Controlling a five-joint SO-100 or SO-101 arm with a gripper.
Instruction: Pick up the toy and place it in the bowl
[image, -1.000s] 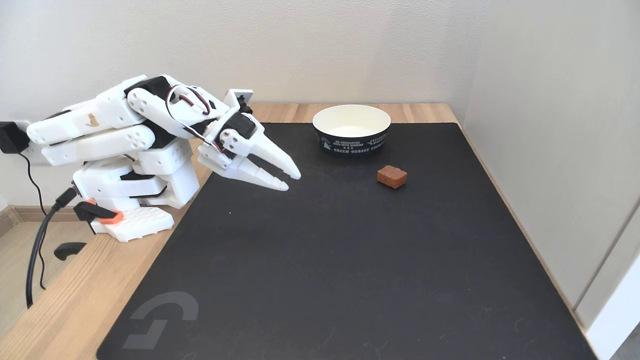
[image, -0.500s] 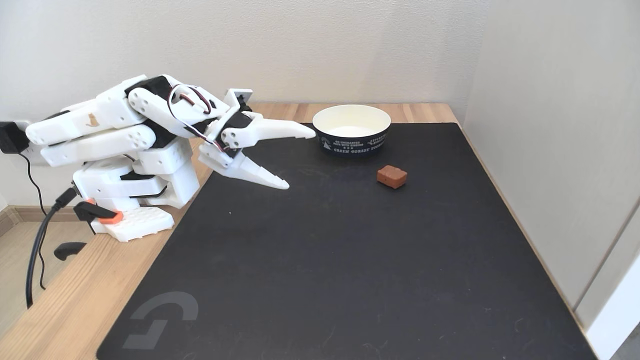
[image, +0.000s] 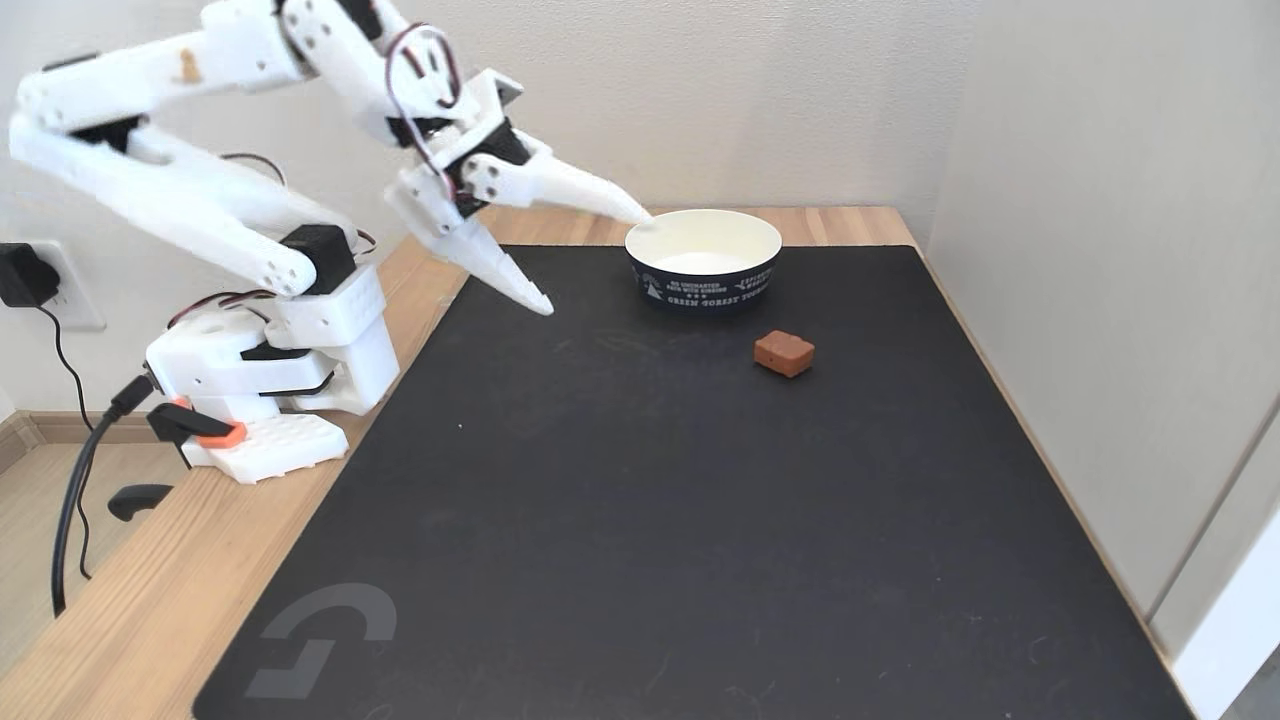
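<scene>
Small reddish-brown blocky toy lies on the black mat, long axis running left-right and tilted slightly toward the near right.

It sits just in front of the round navy paper bowl, apart from it, with bare mat all around. The white hand hangs raised at left, fingers spread wide, empty. The mat covers a wooden desk between pale walls.

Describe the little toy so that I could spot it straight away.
Find the big black mat covering the wooden table. Near its far edge stands a round paper bowl; the toy lies just in front of it, slightly right. It is the small reddish-brown block.
</scene>
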